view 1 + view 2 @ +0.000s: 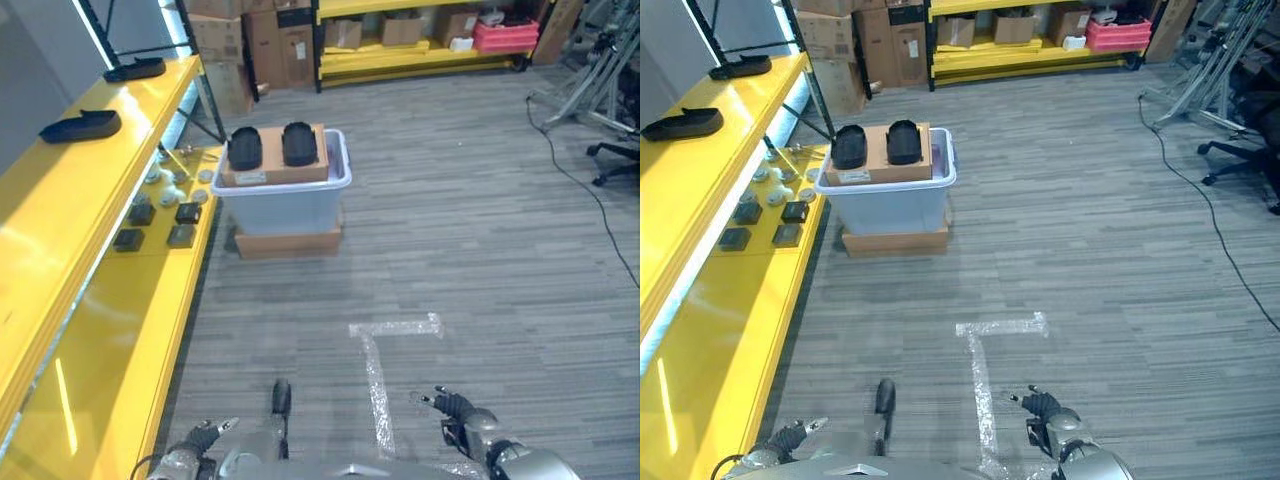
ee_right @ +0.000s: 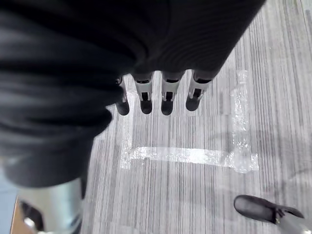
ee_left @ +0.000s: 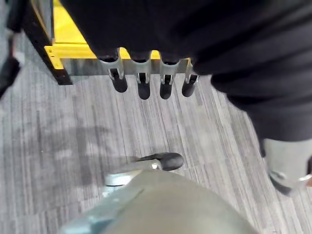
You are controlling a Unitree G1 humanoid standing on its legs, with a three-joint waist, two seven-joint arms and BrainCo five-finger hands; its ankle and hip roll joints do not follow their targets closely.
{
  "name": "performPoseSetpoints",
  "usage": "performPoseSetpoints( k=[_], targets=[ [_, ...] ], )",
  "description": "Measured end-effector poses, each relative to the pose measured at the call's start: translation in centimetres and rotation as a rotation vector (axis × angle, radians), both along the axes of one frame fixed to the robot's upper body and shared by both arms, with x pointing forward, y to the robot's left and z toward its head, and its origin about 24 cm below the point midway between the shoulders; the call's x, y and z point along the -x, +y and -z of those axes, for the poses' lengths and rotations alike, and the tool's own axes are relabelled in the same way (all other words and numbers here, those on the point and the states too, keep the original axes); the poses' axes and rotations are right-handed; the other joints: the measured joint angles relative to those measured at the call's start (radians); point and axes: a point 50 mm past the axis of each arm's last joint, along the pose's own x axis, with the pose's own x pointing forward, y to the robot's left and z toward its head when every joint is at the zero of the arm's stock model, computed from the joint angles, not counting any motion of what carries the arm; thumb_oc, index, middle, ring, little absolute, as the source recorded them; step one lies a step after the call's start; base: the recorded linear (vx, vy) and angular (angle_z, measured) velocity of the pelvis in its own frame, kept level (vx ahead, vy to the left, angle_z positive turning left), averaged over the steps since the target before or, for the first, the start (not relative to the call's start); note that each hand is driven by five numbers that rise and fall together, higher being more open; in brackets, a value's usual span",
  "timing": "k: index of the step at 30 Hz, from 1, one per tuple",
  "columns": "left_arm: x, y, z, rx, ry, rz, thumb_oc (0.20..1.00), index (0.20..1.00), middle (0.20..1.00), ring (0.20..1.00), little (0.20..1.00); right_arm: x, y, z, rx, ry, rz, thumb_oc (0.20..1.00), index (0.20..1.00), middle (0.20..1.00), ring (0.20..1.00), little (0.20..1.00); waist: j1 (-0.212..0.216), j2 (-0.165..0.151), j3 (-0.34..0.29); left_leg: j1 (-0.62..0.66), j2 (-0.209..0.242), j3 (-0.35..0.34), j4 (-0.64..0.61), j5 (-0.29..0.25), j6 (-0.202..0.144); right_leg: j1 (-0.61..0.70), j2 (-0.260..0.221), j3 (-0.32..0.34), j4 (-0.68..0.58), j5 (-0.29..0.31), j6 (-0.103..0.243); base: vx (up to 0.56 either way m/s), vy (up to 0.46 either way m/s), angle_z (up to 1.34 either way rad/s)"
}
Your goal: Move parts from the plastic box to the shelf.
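Left eye view: robot stands well back from the translucent plastic box (image 1: pixel 283 196), which sits far centre-left on a flat brown cardboard carton (image 1: pixel 288 243), just right of the long yellow shelf (image 1: pixel 70 215)
Parts in box: two black rounded shoe-shaped parts (image 1: pixel 244 147) and (image 1: pixel 299 142), side by side on a brown cardboard carton set in the box top; not yet picked
Parts on shelf: two more black shoe-shaped parts on the upper tier, (image 1: pixel 81 125) one farther off (image 1: pixel 135 68); four small dark square blocks (image 1: pixel 160 225) and several small pale round pieces (image 1: pixel 165 182) on the lower tier, too small to count
Left hand (image 3: pixel 141 80): fingers straight, relaxed, holding nothing; low, near left
Right hand (image 2: pixel 163 95): fingers straight, empty; low, near right
Floor: a three-sided outline of silvery tape (image 1: pixel 378 365)
Risk: approach could clip the shelf edge on the left; cardboard carton may tip or slide if a part is grabbed off-centre; likely smooth parts may slip from the fingers
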Motion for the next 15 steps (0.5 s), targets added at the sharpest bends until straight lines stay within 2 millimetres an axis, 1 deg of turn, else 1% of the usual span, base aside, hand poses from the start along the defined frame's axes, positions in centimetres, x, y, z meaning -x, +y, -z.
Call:
performPoseSetpoints(
  k=[1, 2, 3, 4, 5, 6, 7, 8, 9, 10, 12, 13, 14, 15],
  targets=[
    [0.2, 0.1, 0.1, -0.003, 0.012, -0.001, 1.0, 1.0, 1.0, 1.0, 1.0, 0.3, 0.0, 0.1, 0.008, 0.013, 0.008, 1.0, 1.0, 1.0, 1.0, 1.0, 0.001, 0.0, 0.004, 0.01, -0.003, 0.016, 0.003, 0.014, 0.016, 0.03, 0.0, 0.002, 0.0, -0.016, 0.003, 0.37, 0.15, -0.28],
    [0.5, 0.2, 0.1, -0.006, 0.021, -0.002, 1.0, 1.0, 1.0, 1.0, 1.0, 0.6, 0.0, 0.3, 0.008, 0.028, 0.014, 1.0, 1.0, 1.0, 1.0, 1.0, 0.004, -0.004, 0.002, 0.023, -0.01, 0.025, 0.004, 0.019, 0.026, 0.044, -0.006, 0.005, 0.0, -0.029, 0.017, 0.25, 0.114, -0.45],
    [1.3, 0.4, 0.3, -0.02, 0.061, 0.007, 1.0, 1.0, 1.0, 1.0, 1.0, 2.0, 0.1, 1.0, 0.008, 0.074, 0.025, 1.0, 1.0, 1.0, 1.0, 1.0, 0.013, -0.038, -0.009, 0.063, -0.054, 0.052, 0.12, -0.018, 0.087, 0.1, -0.048, 0.021, 0.001, -0.07, 0.051, 0.33, 0.206, -0.45],
    [1.7, 0.0, 0.5, -0.012, 0.078, 0.006, 1.0, 1.0, 1.0, 1.0, 1.0, 2.6, -0.1, 1.1, 0.013, 0.091, 0.03, 1.0, 1.0, 1.0, 1.0, 1.0, 0.011, -0.02, -0.021, 0.095, -0.052, 0.06, 0.146, -0.037, 0.129, 0.12, -0.027, 0.016, 0.038, -0.081, 0.068, 0.25, 0.225, -0.14],
    [1.9, 0.2, 0.5, -0.019, 0.083, 0.02, 1.0, 1.0, 1.0, 1.0, 1.0, 4.3, 0.3, 1.8, 0.001, 0.123, 0.036, 1.0, 1.0, 1.0, 1.0, 1.0, -0.022, -0.005, -0.049, 0.159, -0.057, 0.041, 0.089, -0.035, 0.117, 0.102, -0.02, -0.011, 0.123, -0.1, 0.09, 0.28, 0.277, 0.21],
    [0.3, -0.2, 0.2, -0.022, 0.045, 0.066, 1.0, 1.0, 1.0, 1.0, 1.0, 5.2, 1.0, 2.3, -0.026, 0.131, 0.046, 1.0, 1.0, 1.0, 1.0, 1.0, -0.028, 0.024, -0.023, 0.224, -0.024, 0.024, 0.052, -0.047, 0.133, -0.057, -0.015, -0.009, 0.515, -0.1, 0.113, 0.23, 0.216, 0.29],
    [0.0, 0.9, -0.1, -0.051, 0.043, 0.083, 1.0, 1.0, 1.0, 1.0, 1.0, 5.2, 2.9, 2.8, -0.072, 0.123, 0.017, 1.0, 1.0, 1.0, 1.0, 1.0, -0.046, 0.02, -0.018, 0.246, -0.035, 0.015, 0.049, -0.064, 0.134, -0.266, -0.03, 0.007, 0.908, -0.069, 0.131, 0.28, 0.167, 0.39],
    [-1.2, 1.6, -0.6, -0.084, 0.022, 0.121, 1.0, 1.0, 1.0, 1.0, 1.0, 5.8, 4.0, 3.2, -0.091, 0.145, -0.017, 1.0, 1.0, 1.0, 1.0, 1.0, -0.076, -0.007, -0.007, 0.269, -0.063, -0.013, 0.051, -0.097, 0.138, -0.377, -0.049, 0.034, 1.034, -0.071, 0.134, 0.35, 0.117, 0.49],
    [-2.1, 1.9, -0.9, -0.1, 0.005, 0.149, 1.0, 1.0, 1.0, 1.0, 1.0, 6.1, 4.5, 3.4, -0.102, 0.157, -0.025, 1.0, 1.0, 1.0, 1.0, 1.0, -0.081, -0.021, 0.002, 0.287, -0.089, -0.015, 0.048, -0.118, 0.15, -0.454, -0.073, 0.048, 1.061, -0.081, 0.128, 0.3, 0.019, 0.47],
    [-2.5, 1.9, -1.0, -0.101, -0.002, 0.154, 1.0, 1.0, 1.0, 1.0, 1.0, 6.1, 4.4, 3.4, -0.104, 0.152, -0.006, 1.0, 1.0, 1.0, 1.0, 1.0, -0.082, -0.016, 0.007, 0.31, -0.103, -0.015, 0.036, -0.127, 0.149, -0.502, -0.084, 0.054, 1.005, -0.093, 0.115, 0.21, -0.008, 0.16],
    [-2.8, 1.5, -1.0, -0.1, -0.004, 0.179, 1.0, 1.0, 1.0, 1.0, 1.0, 6.0, 3.8, 3.2, -0.093, 0.143, 0.004, 1.0, 1.0, 1.0, 1.0, 1.0, -0.09, 0.014, 0.011, 0.362, -0.107, -0.027, 0.009, -0.147, 0.129, -0.505, -0.092, 0.041, 0.764, -0.098, 0.092, 0.29, -0.069, 0.2],
    [-3.4, 1.5, -1.2, -0.104, -0.019, 0.192, 1.0, 1.0, 1.0, 1.0, 1.0, 6.2, 3.3, 3.2, -0.086, 0.146, 0.019, 1.0, 1.0, 1.0, 1.0, 1.0, -0.091, 0.026, 0.007, 0.381, -0.122, -0.023, 0.008, -0.208, 0.077, -0.507, -0.095, 0.005, 0.479, -0.061, 0.088, 0.41, -0.114, 0.37],
    [-3.4, 1.4, -1.2, -0.103, -0.018, 0.191, 1.0, 1.0, 1.0, 1.0, 1.0, 6.4, 3.3, 3.2, -0.082, 0.157, 0.011, 1.0, 1.0, 1.0, 1.0, 1.0, -0.091, 0.028, 0.002, 0.383, -0.116, 0.026, 0.016, -0.262, 0.028, -0.481, -0.099, -0.005, 0.303, -0.028, 0.086, 0.34, -0.122, 0.63],
    [-3.5, 1.4, -1.2, -0.101, -0.023, 0.191, 1.0, 1.0, 1.0, 1.0, 1.0, 6.3, 3.4, 3.2, -0.081, 0.155, 0.005, 1.0, 1.0, 1.0, 1.0, 1.0, -0.105, 0.029, 0.001, 0.39, -0.11, 0.051, 0.026, -0.236, 0.046, -0.456, -0.088, 0.005, 0.174, 0.039, 0.104, 0.35, -0.189, 0.78]
  ],
)
